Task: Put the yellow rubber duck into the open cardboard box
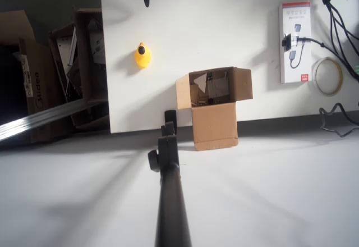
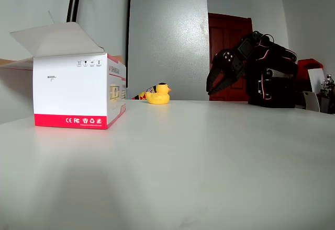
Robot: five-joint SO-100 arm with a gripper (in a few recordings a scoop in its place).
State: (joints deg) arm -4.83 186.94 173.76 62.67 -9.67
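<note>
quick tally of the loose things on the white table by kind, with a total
yellow rubber duck: 1
open cardboard box: 1
white and red product box: 1
tape roll: 1
total: 4

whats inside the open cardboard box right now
In the overhead view the open cardboard box holds no yellow rubber duck; the duck sits apart on the table. Inside, brown shadowed shapes show; the flaps are folded outward.
</note>
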